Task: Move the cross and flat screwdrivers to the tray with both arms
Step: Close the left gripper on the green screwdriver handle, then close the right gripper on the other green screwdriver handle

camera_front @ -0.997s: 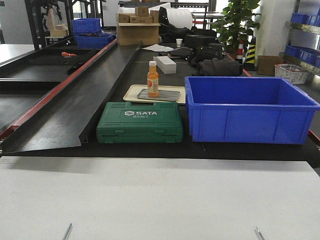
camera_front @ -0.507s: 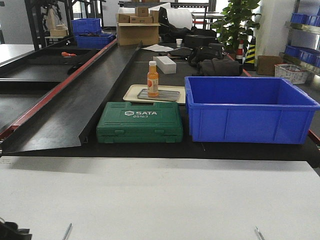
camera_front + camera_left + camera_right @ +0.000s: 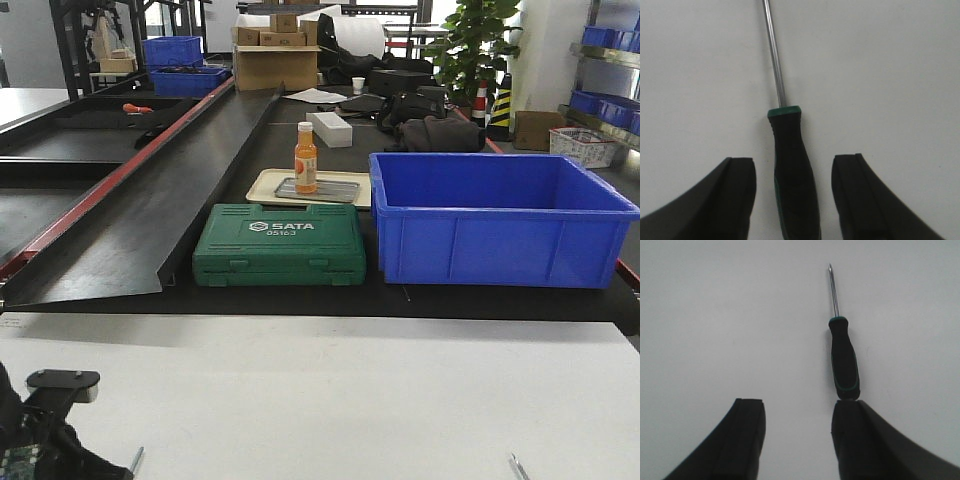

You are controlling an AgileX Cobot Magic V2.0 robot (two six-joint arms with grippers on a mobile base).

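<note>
Left gripper [image 3: 794, 161] gapes empty either side of the first screwdriver [image 3: 792, 170]; right gripper [image 3: 799, 404], open and empty, sits just short of the second screwdriver [image 3: 844, 360]; behind the green tool case [image 3: 280, 245], an orange bottle [image 3: 306, 157] occupies the tray [image 3: 340, 190], blue crate [image 3: 495, 220] alongside.

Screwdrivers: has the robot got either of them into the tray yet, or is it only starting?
Only starting. Done: nothing; the grey metal tray holds just an orange bottle. In hand: the open left gripper straddles one screwdriver on the white table; the open right gripper faces the other screwdriver, which lies off toward one finger. Left: gripping, lifting and carrying both.
</note>
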